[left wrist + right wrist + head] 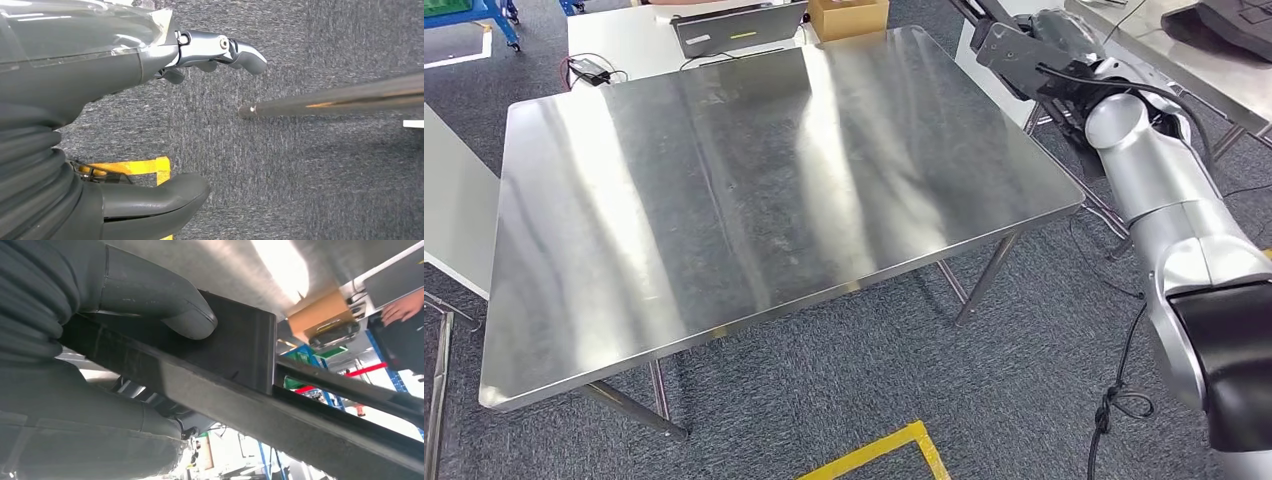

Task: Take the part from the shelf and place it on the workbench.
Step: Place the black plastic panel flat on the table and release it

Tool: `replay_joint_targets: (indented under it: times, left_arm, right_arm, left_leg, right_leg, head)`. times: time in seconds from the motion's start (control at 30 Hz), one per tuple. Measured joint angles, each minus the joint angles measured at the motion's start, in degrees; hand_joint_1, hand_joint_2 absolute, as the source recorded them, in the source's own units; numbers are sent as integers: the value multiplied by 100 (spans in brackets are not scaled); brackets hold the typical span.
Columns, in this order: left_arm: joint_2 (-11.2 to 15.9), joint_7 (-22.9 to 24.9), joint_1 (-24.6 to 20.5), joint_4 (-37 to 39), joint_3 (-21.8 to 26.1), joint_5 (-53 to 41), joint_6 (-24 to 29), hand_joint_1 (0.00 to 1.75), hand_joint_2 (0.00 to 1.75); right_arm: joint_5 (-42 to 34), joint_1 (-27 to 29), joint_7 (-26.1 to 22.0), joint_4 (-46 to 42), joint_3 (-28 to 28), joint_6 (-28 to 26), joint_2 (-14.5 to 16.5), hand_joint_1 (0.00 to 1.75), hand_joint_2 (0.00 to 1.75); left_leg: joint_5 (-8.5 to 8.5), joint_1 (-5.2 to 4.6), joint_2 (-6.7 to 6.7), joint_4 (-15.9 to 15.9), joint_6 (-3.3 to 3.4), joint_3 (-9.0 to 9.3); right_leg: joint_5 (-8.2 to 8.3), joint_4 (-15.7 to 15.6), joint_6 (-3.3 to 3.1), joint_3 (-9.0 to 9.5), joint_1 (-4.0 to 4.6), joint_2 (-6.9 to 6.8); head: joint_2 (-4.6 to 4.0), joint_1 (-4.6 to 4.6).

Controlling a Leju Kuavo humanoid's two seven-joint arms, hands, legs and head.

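Right hand (pixel 100 340) grips the black part (pixel 240 350).

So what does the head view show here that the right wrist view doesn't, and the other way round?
Head view alone: the whole bare steel workbench, its legs, the yellow floor marking, the right arm's silver links. Right wrist view alone: the right hand's thumb pressed on the black part, and a person's hand. Both: the workbench surface, the cardboard box, the right hand.

the part (pixel 240 347) is a flat black panel with a long dark bar along one edge, held off the steel workbench (pixel 754 190), beyond its far right corner, gripped under the right hand's (pixel 150 300) thumb.
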Motion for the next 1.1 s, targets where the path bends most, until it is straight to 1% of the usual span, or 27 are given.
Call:
replay_joint_targets:
  times: [0.07,0.13,0.17,0.2,0.27,0.3,0.33,0.37,0.4,0.43,0.47,0.5,0.53,0.6,0.63,0.67,0.7,0.77,0.8,0.83,0.87,0.93,0.97,1.0,1.03,1.07,1.1]
  left_arm:
    - [7,6,-4,0,-10,0,-2,0,175]
    - [15,9,-10,0,-21,-3,-10,0,175]
    - [20,9,-15,0,-28,-5,-18,0,175]
    - [26,11,-17,0,-35,-8,-25,0,175]
    - [35,20,-19,1,-46,-10,-33,0,175]
    - [39,26,-18,2,-52,-13,-34,0,175]
    - [40,34,-18,2,-62,-19,-34,0,175]
    - [42,40,-19,2,-73,-26,-34,0,175]
    - [45,48,-20,2,-82,-33,-34,0,175]
    - [47,55,-24,2,-90,-37,-34,0,175]
    - [49,62,-31,2,-98,-38,-34,0,175]
    - [49,69,-38,2,-110,-40,-34,0,175]
    - [49,76,-45,2,-126,-42,-34,0,175]
    - [48,87,-57,2,-164,-48,-34,0,175]
    - [44,89,-67,1,-178,-51,-34,0,175]
    - [44,91,-79,1,-188,-54,-34,0,175]
    - [45,92,-91,0,-194,-55,-34,0,175]
    - [50,98,-103,1,-204,-55,-33,0,175]
    - [50,105,-101,2,-213,-55,-32,0,175]
    - [49,114,-99,2,-220,-56,-30,0,175]
    - [48,121,-98,2,-228,-56,-27,0,175]
    - [46,126,-98,2,-239,-57,-20,0,175]
    - [49,125,-98,2,-243,-56,-18,0,175]
    - [53,122,-96,2,-248,-55,-15,0,175]
    - [58,117,-90,3,-252,-54,-10,0,175]
    - [62,111,-82,3,-256,-52,-5,0,175]
    - [64,103,-72,4,-259,-51,2,0,175]
  right_arm:
    - [3,-46,5,91,60,21,-34,175,175]
    - [33,-66,34,174,116,43,-56,175,175]
    - [78,-86,65,228,156,50,-63,175,175]
    - [155,-109,102,296,207,45,-66,175,175]
    - [430,-144,222,514,371,-45,-69,175,175]
    - [623,-141,308,652,476,-142,-68,175,175]
    - [839,-123,413,801,589,-269,-66,175,175]
    - [1064,-91,527,952,701,-413,-61,175,175]
    - [1281,-52,639,1097,809,-564,-52,175,175]
    - [1474,-15,741,1233,907,-707,-38,175,175]
    - [1648,14,838,1368,1000,-836,-23,175,175]
    - [1790,36,921,1495,1086,-941,-2,175,175]
    - [1915,60,1001,1612,1163,-1020,21,175,175]
    - [2151,123,1159,1808,1297,-1117,76,175,175]
    - [2252,164,1228,1884,1350,-1151,102,175,175]
    - [2334,196,1286,1958,1400,-1184,129,175,175]
    - [2384,222,1327,2032,1446,-1214,155,175,175]
    - [2481,270,1393,2176,1527,-1250,200,175,175]
    - [2572,307,1438,2242,1569,-1256,229,175,175]
    - [2685,347,1488,2296,1606,-1257,263,175,175]
    - [2808,384,1540,2339,1643,-1259,310,175,175]
    - [3015,433,1626,2409,1721,-1266,435,175,175]
    - [3092,446,1656,2441,1757,-1276,508,175,175]
    - [3146,456,1680,2469,1784,-1288,567,175,175]
    - [3198,478,1706,2495,1805,-1302,624,175,175]
    - [3251,504,1735,2523,1825,-1315,676,175,175]
    - [3294,536,1766,2548,1842,-1322,729,175,175]
  left_leg:
    - [-13,-16,0,-1,-26,1]
    - [-76,-6,11,62,-75,-27]
    - [-168,4,21,209,-111,-93]
    - [-309,22,33,481,-147,-225]
    - [-617,61,49,1241,-203,-612]
    - [-689,81,52,1536,-225,-790]
    - [-653,99,55,1634,-239,-879]
    - [-510,116,61,1499,-249,-852]
    - [-296,132,69,1165,-255,-715]
    - [-104,145,74,748,-256,-524]
    - [22,146,75,385,-254,-337]
    - [79,137,74,151,-244,-210]
    - [71,117,71,52,-224,-149]
    - [68,70,70,26,-150,-117]
    - [80,59,69,0,-104,-96]
    - [92,55,69,-26,-55,-76]
    - [103,58,68,-50,-14,-58]
    - [97,59,59,-58,34,-51]
    - [91,57,51,-56,41,-47]
    - [85,57,44,-54,42,-42]
    - [76,57,40,-51,36,-34]
    - [45,56,42,-36,-2,-15]
    - [23,44,46,-24,-32,-12]
    - [4,29,50,-14,-60,-11]
    - [-9,15,51,-7,-81,-10]
    - [-18,8,52,-5,-96,-8]
    - [-37,21,51,0,-117,-12]
  right_leg:
    - [25,-70,-77,46,15,7]
    - [23,-87,-143,70,-40,10]
    - [18,-97,-187,90,-67,10]
    - [11,-103,-227,110,-86,9]
    - [-5,-102,-277,129,-85,8]
    - [-8,-101,-283,133,-85,8]
    - [-12,-100,-283,138,-88,9]
    - [-17,-99,-277,147,-93,9]
    - [-26,-96,-264,158,-100,10]
    - [-39,-92,-243,167,-105,11]
    - [-54,-83,-218,165,-92,14]
    - [-64,-76,-188,161,-76,17]
    - [-69,-75,-158,156,-58,21]
    - [-71,-90,-82,154,-33,26]
    - [-95,-54,-50,131,-38,22]
    - [-166,91,-36,48,-42,18]
    - [-286,378,-42,-108,-48,14]
    - [-557,1180,-71,-548,-49,11]
    - [-617,1460,-63,-715,-46,12]
    - [-600,1550,-38,-786,-42,13]
    - [-492,1382,2,-729,-47,12]
    - [-170,624,84,-394,-75,-1]
    - [-42,266,85,-209,-70,-2]
    - [26,46,59,-91,-65,-1]
    - [38,-24,11,-43,-54,2]
    - [33,-26,-41,-24,-36,8]
    - [31,-28,-92,-17,-57,8]
  head:
    - [0,-3]
    - [0,-7]
    - [0,-9]
    - [0,-13]
    - [0,-17]
    - [0,-18]
    - [0,-17]
    - [0,-17]
    - [0,-16]
    - [0,-15]
    - [0,-14]
    - [0,-11]
    - [0,-8]
    - [0,-4]
    - [0,-4]
    - [0,-1]
    - [0,3]
    - [0,15]
    - [0,17]
    - [0,20]
    - [0,20]
    - [0,21]
    - [0,20]
    - [0,18]
    - [0,14]
    - [0,12]
    - [0,11]
